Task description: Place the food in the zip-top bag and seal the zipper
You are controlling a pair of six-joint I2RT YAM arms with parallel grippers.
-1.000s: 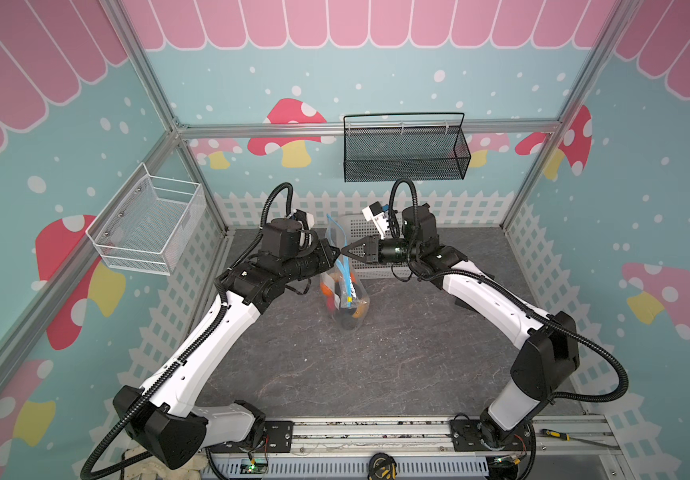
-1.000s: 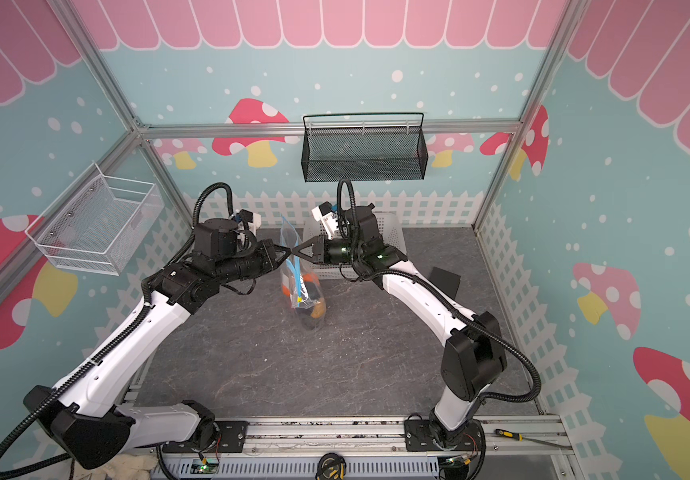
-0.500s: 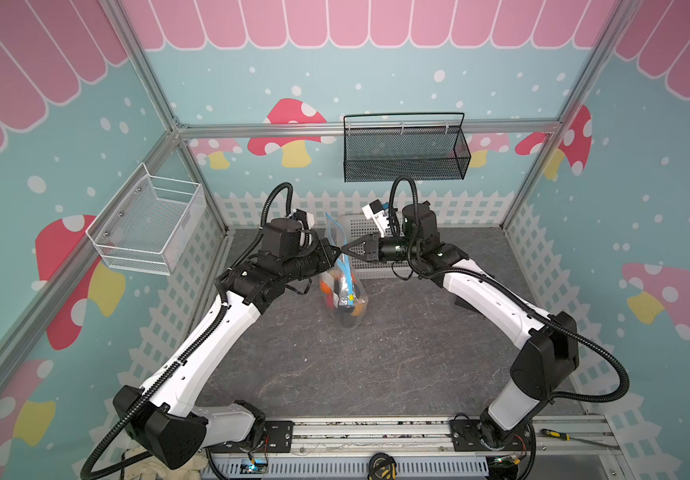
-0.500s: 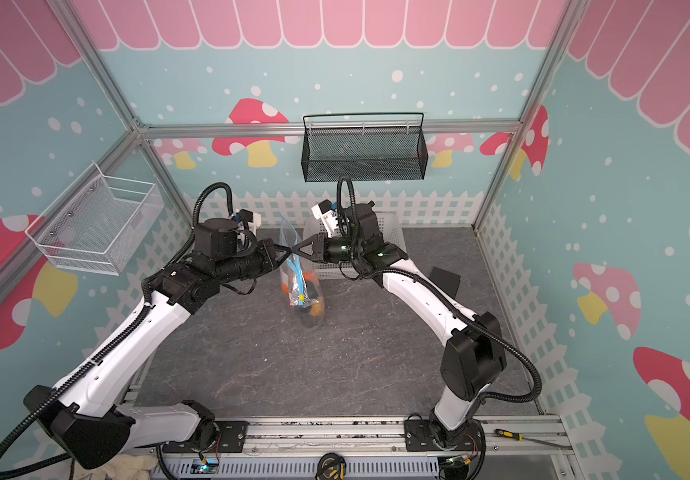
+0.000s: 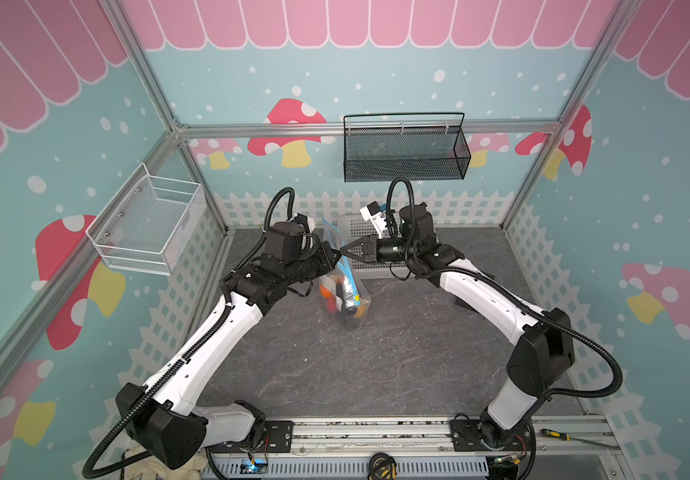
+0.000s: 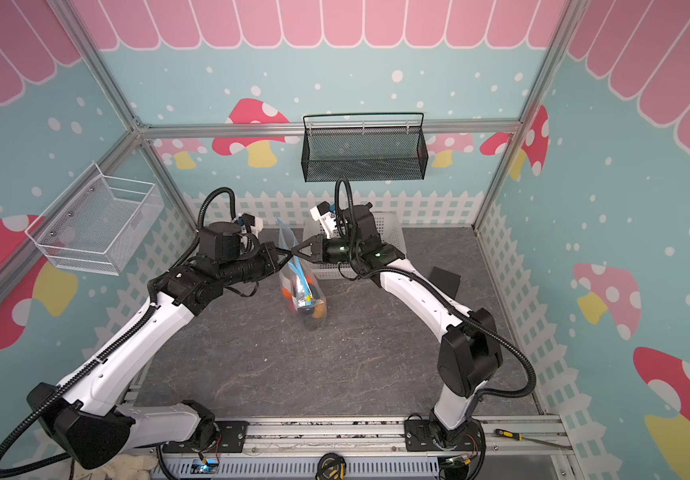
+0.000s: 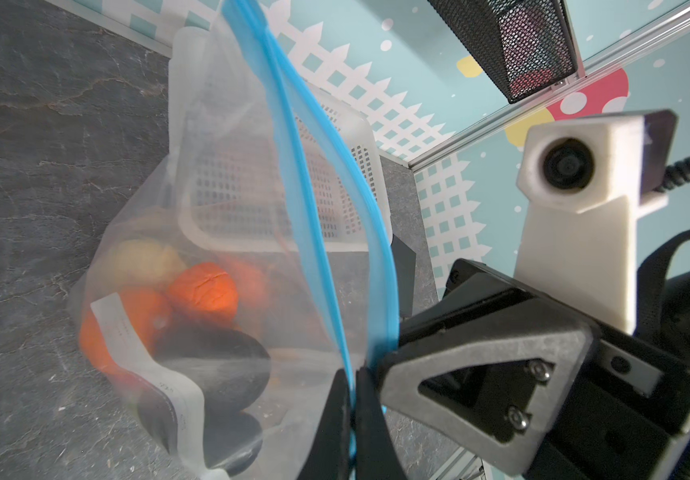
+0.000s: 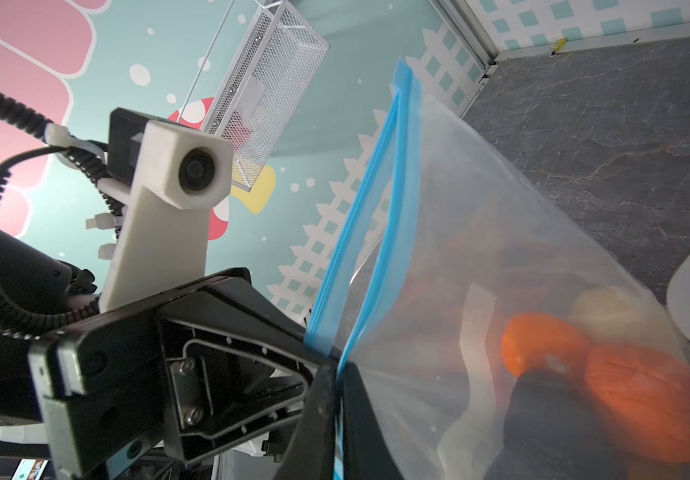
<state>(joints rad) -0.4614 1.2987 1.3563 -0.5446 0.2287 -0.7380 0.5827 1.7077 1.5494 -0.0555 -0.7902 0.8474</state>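
Zip-top bag (image 5: pixel 343 297) is stood mid-tabletop (image 5: pixel 335 365), weighted by the food (image 7: pixel 204 291) already inside: orange, cream and black lumps. Its top is hung from the left pincer (image 7: pixel 351 384) and right pincer (image 8: pixel 336 376), both nipped narrow partway along the zipper (image 7: pixel 310 232), judged as a brace for sealing. Blue strips are not yet joined. White basket (image 5: pixel 356 226) lies just behind.

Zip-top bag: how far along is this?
Done: the food sits inside the zip-top bag. In hand: left gripper and right gripper each pinch the zipper, tips side by side. Left: its two blue strips gape apart in both wrist views, so the seal is not yet made.
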